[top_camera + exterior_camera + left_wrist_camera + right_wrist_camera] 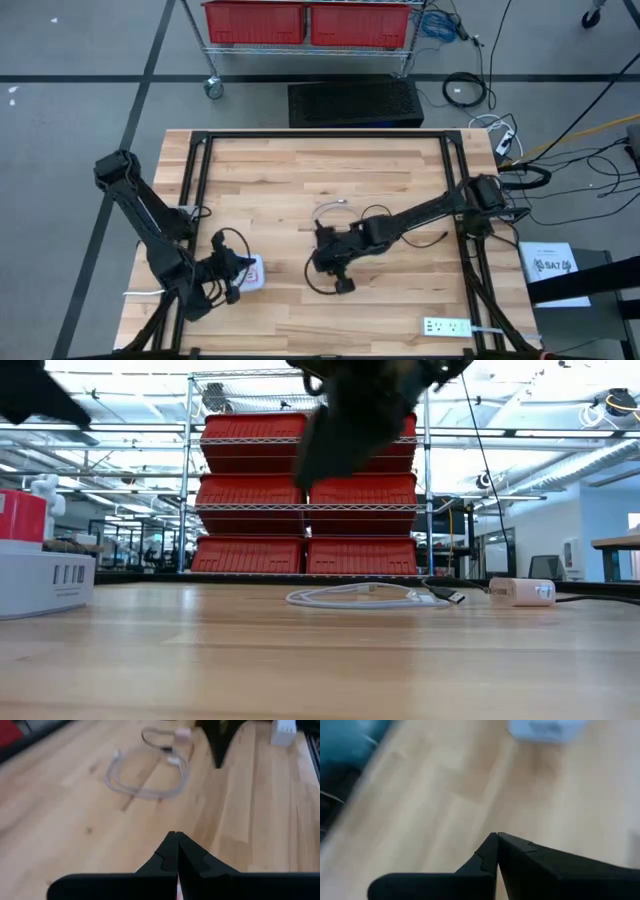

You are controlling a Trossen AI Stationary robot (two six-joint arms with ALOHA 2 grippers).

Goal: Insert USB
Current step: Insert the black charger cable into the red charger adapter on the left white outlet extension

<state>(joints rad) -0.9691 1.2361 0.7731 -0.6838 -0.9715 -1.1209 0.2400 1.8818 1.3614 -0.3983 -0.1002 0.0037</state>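
A white USB cable [335, 207] lies in a loose coil on the wooden table [300, 170], near the centre; its metal plug [455, 598] rests flat on the wood. A white charging hub with a red top [252, 272] stands near the front left, its row of ports [68, 574] facing the low camera. My left gripper [243, 268] is shut and hovers beside and over the hub, pointing toward the cable [147, 775]. My right gripper [318, 262] is shut, raised over the table's middle and pointing toward the hub [547, 730]. Neither holds anything.
A white power strip [447, 325] lies by the near right edge. A small white adapter [520, 590] sits on the table next to the cable. Black frame rails [195, 170] run along the table's sides. Bare wood lies between the hub and the cable.
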